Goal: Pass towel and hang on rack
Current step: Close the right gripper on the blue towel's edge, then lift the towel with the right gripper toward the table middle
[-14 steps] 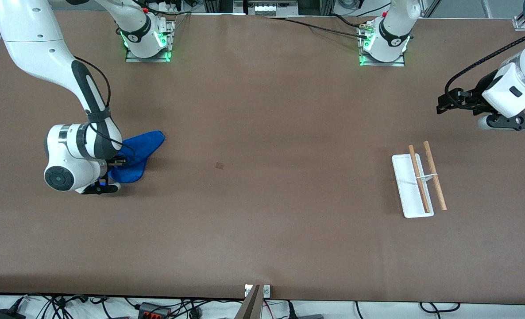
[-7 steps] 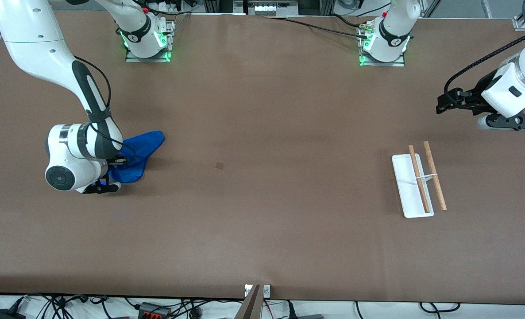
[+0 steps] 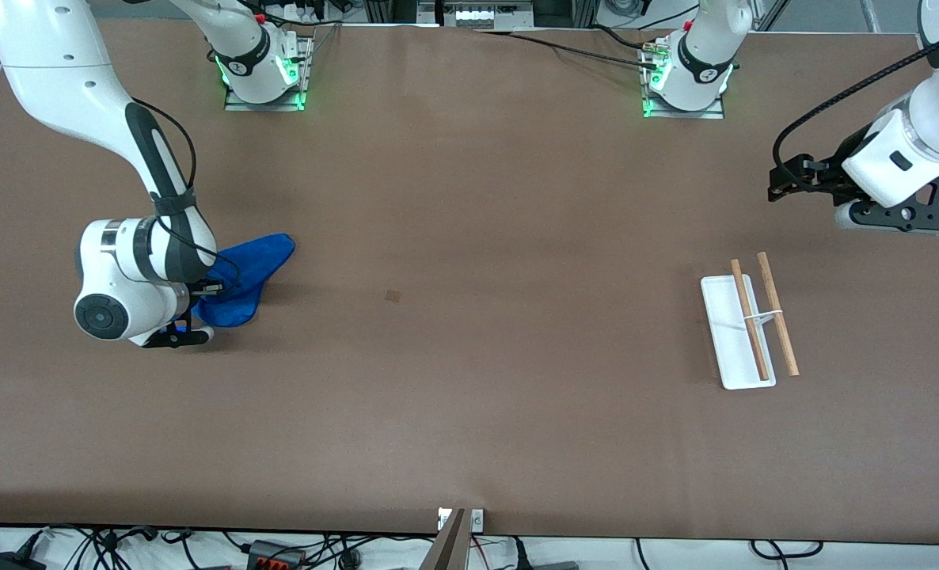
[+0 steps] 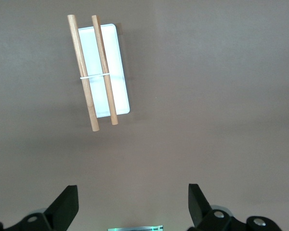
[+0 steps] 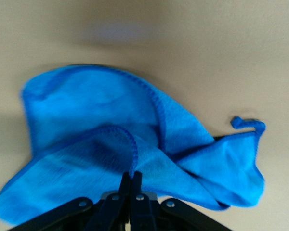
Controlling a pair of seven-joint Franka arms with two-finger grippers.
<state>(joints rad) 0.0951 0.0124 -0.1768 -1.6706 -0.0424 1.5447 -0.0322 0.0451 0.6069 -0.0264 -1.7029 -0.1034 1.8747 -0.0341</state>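
A blue towel [image 3: 252, 273] lies crumpled on the brown table at the right arm's end. My right gripper [image 3: 192, 305] is shut on a fold of the towel [image 5: 135, 144], its fingers [image 5: 131, 180] pinched together on the blue hem. The rack [image 3: 748, 324], a narrow white tray with two wooden rods, stands at the left arm's end; it also shows in the left wrist view [image 4: 98, 72]. My left gripper [image 3: 786, 186] is open and empty in the air, over the table above the rack's end.
The two arm bases [image 3: 264, 71] [image 3: 683, 79] stand along the table's edge farthest from the front camera. A small dark mark [image 3: 393, 296] is on the table between towel and rack.
My left gripper has shifted a little toward the middle of the table. My right gripper with the towel has lifted very slightly.
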